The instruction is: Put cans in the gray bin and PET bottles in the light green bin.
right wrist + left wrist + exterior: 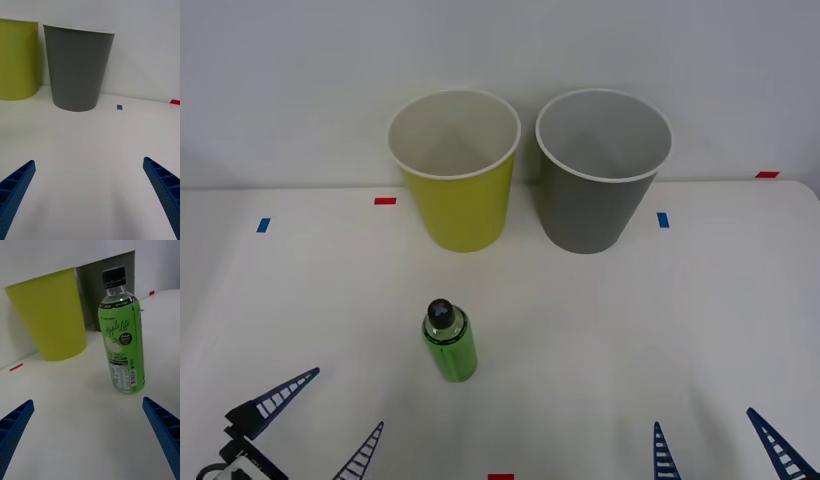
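Bottle with green label and black cap stands upright on the white table, in front of the light green bin; the gray bin stands just beside that bin. Nearer than the bottle, the left gripper and right gripper hover, fingers spread, holding nothing.

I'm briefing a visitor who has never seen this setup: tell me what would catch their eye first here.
Two tall bins stand side by side at the far edge of the white table: the light green bin on the left, the gray bin on the right. Nearer the robot, a PET bottle with a bright green label and black cap stands upright, ahead of the open left pincer; the right pincer is open too.
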`<act>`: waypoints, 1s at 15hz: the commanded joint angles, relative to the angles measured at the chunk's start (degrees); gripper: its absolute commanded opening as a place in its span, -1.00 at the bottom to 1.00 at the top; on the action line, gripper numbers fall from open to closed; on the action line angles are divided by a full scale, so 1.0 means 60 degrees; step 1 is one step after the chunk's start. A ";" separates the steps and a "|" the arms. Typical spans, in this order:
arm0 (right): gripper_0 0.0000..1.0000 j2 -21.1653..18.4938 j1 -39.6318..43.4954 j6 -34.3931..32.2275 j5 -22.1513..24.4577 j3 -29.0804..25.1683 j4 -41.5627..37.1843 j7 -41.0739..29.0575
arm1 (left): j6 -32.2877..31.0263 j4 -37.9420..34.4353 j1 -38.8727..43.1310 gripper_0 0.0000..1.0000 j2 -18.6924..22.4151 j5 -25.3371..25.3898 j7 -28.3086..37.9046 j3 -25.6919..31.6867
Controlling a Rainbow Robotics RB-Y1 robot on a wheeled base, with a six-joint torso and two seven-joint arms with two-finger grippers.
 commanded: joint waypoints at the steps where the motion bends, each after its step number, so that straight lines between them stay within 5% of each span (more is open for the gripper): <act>1: 1.00 0.0000 0.0000 0.0000 0.0000 0.0000 0.0000 0.0000 | -0.0002 0.0439 -0.1182 1.00 0.0154 0.0013 -0.0022 -0.0931; 8: 1.00 0.0000 0.0000 0.0000 0.0000 0.0000 0.0000 0.0000 | 0.0526 0.0629 -0.2837 1.00 0.0095 0.0922 -0.0154 -0.2162; 15: 1.00 0.0000 0.0000 0.0000 0.0000 0.0000 0.0000 0.0000 | 0.1786 0.0644 -0.3497 1.00 -0.1223 0.0629 -0.0417 -0.2177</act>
